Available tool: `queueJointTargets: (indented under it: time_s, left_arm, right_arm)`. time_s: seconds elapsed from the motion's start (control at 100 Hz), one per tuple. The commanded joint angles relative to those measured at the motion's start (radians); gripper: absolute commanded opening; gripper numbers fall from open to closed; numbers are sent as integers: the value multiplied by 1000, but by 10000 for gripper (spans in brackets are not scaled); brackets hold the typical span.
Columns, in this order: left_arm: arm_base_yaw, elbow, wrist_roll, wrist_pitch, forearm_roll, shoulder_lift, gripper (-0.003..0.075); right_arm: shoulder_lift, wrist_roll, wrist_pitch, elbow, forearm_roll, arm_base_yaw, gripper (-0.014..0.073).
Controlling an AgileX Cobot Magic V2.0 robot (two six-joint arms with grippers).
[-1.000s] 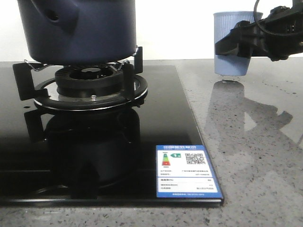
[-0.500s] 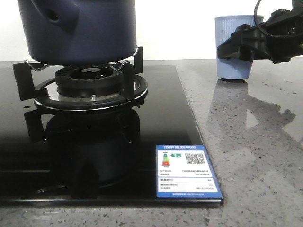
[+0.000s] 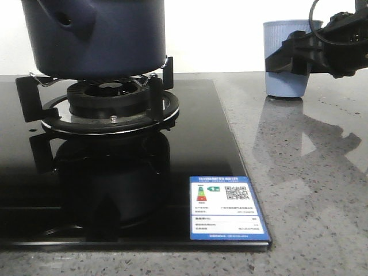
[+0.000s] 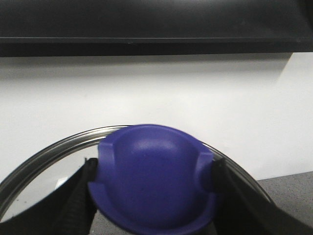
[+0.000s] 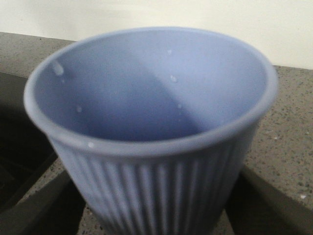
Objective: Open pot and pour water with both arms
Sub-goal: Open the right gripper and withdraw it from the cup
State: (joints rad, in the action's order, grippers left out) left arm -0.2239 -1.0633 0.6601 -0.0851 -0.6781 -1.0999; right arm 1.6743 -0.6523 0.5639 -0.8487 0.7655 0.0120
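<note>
Pot on the burner, cup in the right gripper's jaws.

The pot (image 3: 95, 37) sits well off from the right gripper (image 3: 286, 56), which clasps the cup (image 3: 286, 57); the left gripper (image 4: 151, 183) pinches the lid knob (image 4: 154, 178). Keep the cup level.

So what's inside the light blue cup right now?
The right wrist view shows only a few droplets on the cup's inner wall; no pooled water is visible, but its near rim hides the very bottom.

Bright, even light; the white wall behind is blown out. The glossy black glass hob (image 3: 195, 144) mirrors the burner, and the speckled grey stone counter (image 3: 310, 172) carries soft reflections. Both wrist views are blurred up close.
</note>
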Motion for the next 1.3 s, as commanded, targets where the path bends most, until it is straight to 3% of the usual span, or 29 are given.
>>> queueJointTargets:
  time_s: [0.0,0.26,0.72,0.98,1.29]
  left_arm:
    - [2,-33,-8,85,-5,30,349]
    - [2,-33,-8,85,-5,30,349]
    - [-10,-33,-8,49,-19,30,349]
    - [-113,-33,-8,51,-19,6,349]
    - [-227,-33,-8,85,-19,-59,349]
  right_arm:
    - [-38,9,34,-25,-19,-5,419]
    - [-42,-31,30,-25,-19,-5,586]
    - [-235,-80,-23,80,41,-5,585]
    - [-362,-219,-54,199,124,-5,585]
    - [-577,-220,-50,367,129,-5,584]
